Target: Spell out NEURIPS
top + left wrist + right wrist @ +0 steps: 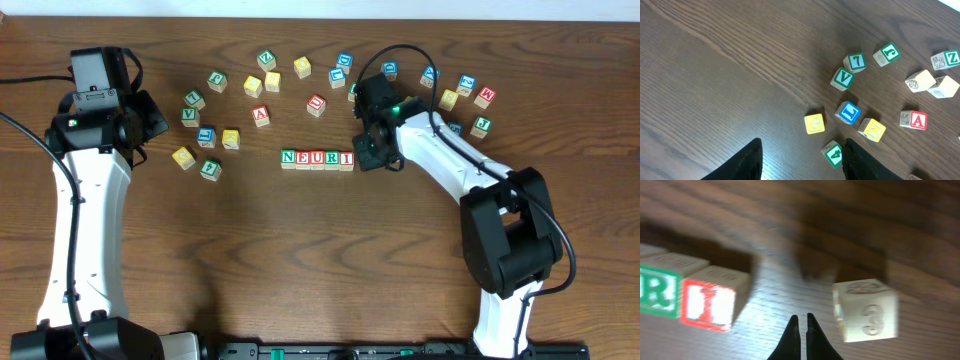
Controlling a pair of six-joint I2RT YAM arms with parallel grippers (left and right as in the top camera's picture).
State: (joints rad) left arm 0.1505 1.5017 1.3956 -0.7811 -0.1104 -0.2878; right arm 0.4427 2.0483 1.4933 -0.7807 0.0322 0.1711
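Five wooden letter cubes stand in a row mid-table: N (289, 158), E (303, 159), U (317, 159), R (332, 159) and I (346, 159). My right gripper (368, 154) hovers just right of the I cube (707, 305), shut with nothing in it; its fingertips (803, 318) point at bare wood. Just right of them lies a plain wooden cube with an embossed 3 (865, 311). The R cube (657, 292) shows at the left edge. My left gripper (155, 118) is far left, open and empty (802, 152), with a green 4 cube (833, 153) beside its right finger (856, 161).
Loose cubes lie scattered behind the row: a red A (261, 115), a green V (190, 117), a yellow one (183, 157), and a cluster at the back right (466, 85). In the left wrist view a yellow G (814, 123) and a blue L (848, 112) sit ahead.
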